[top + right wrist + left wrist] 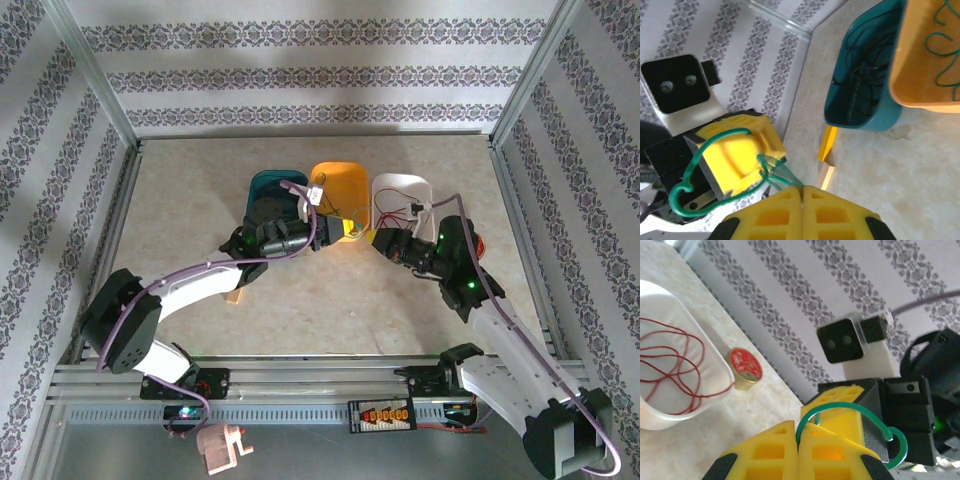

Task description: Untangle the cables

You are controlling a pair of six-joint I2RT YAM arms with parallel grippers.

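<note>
In both wrist views, left gripper and right gripper pinched closed on one green cable, indistinct from overhead.

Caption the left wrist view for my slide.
Left end effector pinching a green cable, red cable coiled in white tray.

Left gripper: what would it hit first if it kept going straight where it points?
The left gripper would likely meet the right gripper first, facing it close ahead; both pinch the green cable. Depth unclear.
</note>
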